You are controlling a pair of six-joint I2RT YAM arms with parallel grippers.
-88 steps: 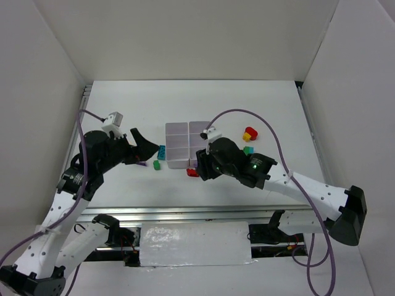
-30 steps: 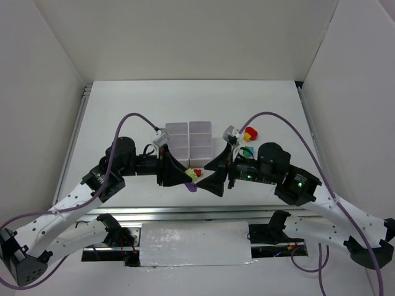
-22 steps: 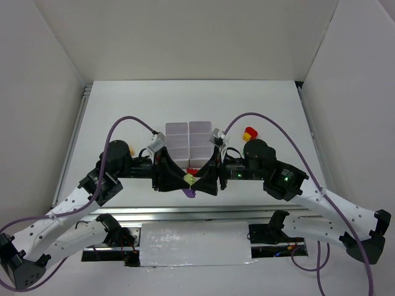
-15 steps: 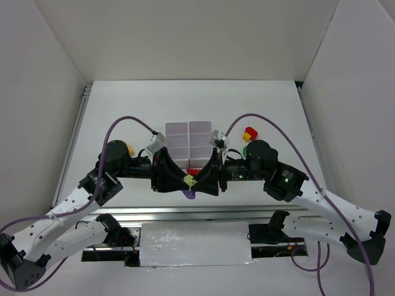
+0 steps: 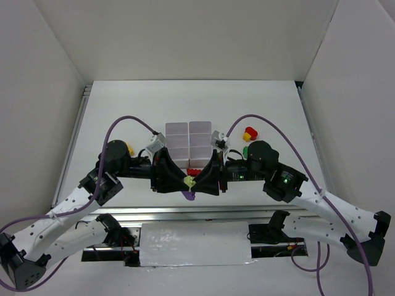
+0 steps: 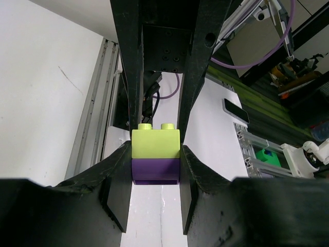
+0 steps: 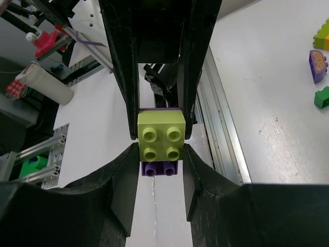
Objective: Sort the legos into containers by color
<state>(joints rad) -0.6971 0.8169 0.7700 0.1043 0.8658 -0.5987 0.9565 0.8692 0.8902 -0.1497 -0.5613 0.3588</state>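
Left wrist: lime lego (image 6: 155,144) atop purple lego (image 6: 155,171), gripped by left end effector (image 6: 154,164) and right end effector (image 7: 161,152)

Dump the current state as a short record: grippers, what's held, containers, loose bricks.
left gripper: shut on the stacked pair, coming in from the left
right gripper: shut on the stacked pair, coming in from the right
stacked pair: lime brick pressed onto a purple brick, clamped between both grippers, on the near side of the containers
containers: visible compartments look empty; near row partly hidden by the grippers
red brick: loose, just in front of the containers' near edge
other loose: red-and-yellow piece and green brick, right of the containers
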